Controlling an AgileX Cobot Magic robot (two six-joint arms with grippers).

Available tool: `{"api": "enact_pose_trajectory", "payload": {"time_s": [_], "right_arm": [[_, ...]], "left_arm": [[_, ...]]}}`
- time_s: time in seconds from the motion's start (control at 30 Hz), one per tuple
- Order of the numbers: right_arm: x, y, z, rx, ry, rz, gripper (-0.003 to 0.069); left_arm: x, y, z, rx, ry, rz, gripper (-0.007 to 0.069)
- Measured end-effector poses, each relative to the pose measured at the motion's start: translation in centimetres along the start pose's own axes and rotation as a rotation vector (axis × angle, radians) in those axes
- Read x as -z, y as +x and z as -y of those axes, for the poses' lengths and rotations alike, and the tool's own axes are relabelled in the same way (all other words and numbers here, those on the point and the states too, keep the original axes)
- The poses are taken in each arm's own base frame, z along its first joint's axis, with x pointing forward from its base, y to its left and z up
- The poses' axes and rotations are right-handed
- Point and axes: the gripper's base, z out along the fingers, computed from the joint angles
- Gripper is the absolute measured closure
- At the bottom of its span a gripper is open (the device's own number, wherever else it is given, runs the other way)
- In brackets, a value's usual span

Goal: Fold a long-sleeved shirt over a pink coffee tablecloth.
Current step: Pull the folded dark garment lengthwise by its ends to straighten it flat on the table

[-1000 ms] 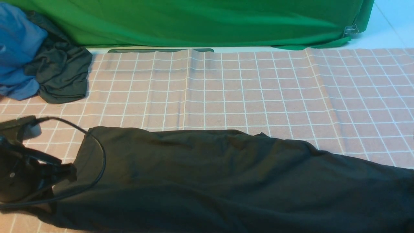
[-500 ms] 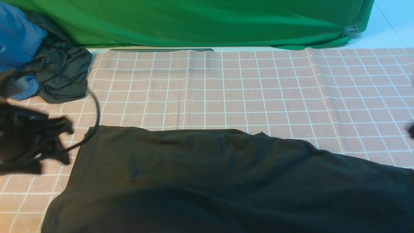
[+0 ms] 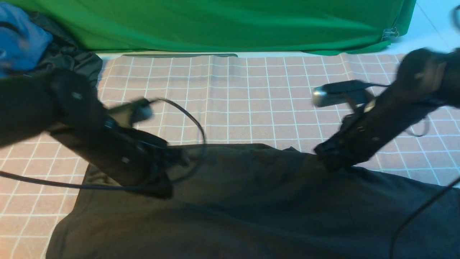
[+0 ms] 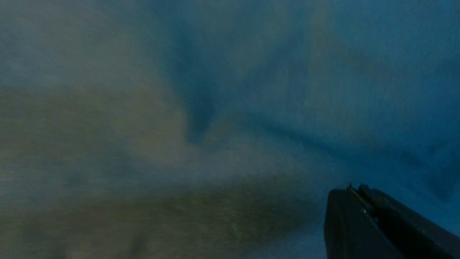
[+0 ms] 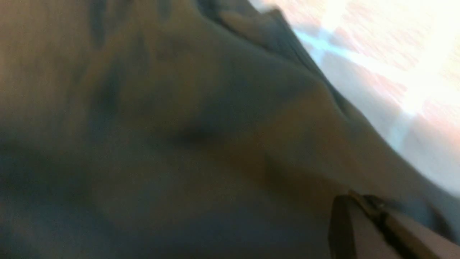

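The black long-sleeved shirt (image 3: 251,201) lies across the near part of the pink coffee tablecloth (image 3: 251,97) as one long flat band. Its lettering and neck label are hidden. My left gripper (image 3: 179,158) hangs over the shirt's body, left of the middle. In the left wrist view this gripper (image 4: 350,189) has its fingers pressed together with nothing between them, above blurred fabric. My right gripper (image 3: 321,153) is at the far edge further right. In the right wrist view it (image 5: 354,198) is likewise shut and empty, just inside the hem.
A blue garment (image 3: 21,39) and a dark grey-green garment (image 3: 79,61) are piled at the far left corner. A plain green cloth (image 3: 215,25) hangs along the back, with a clip (image 3: 390,34) at its right end. Cables trail from both arms.
The left arm left the shirt's left end, swung back, then came in over the shirt's left part. The right arm entered from the right. The shirt's left end now lies flat.
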Motion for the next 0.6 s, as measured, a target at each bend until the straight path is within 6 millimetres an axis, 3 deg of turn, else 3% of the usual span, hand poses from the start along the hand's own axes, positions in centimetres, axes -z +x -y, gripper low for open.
{"api": "enact_pose_trajectory", "payload": {"time_s": [0.17,0.37,0.5,0.6], "right_arm": [[-2.7,0.2,0.3,0.012,0.021,-0.070,0.0622],[-2.2,-0.1,1.6,-0.022,0.113,-0.059,0.0622],[-0.7,-0.7,2.8,-0.024,0.153,-0.036,0.0620],[2.7,-1.3,2.5,0.008,0.171,0.001,0.0620]], "left_arm": [[-2.7,0.7,-0.5,-0.003,-0.042,-0.097,0.0612],[-4.1,2.4,-2.4,0.044,-0.127,-0.098,0.0612],[-4.0,2.9,-2.4,0.050,-0.130,-0.077,0.0611],[-3.4,3.2,-2.4,0.038,-0.132,-0.068,0.0611]]}}
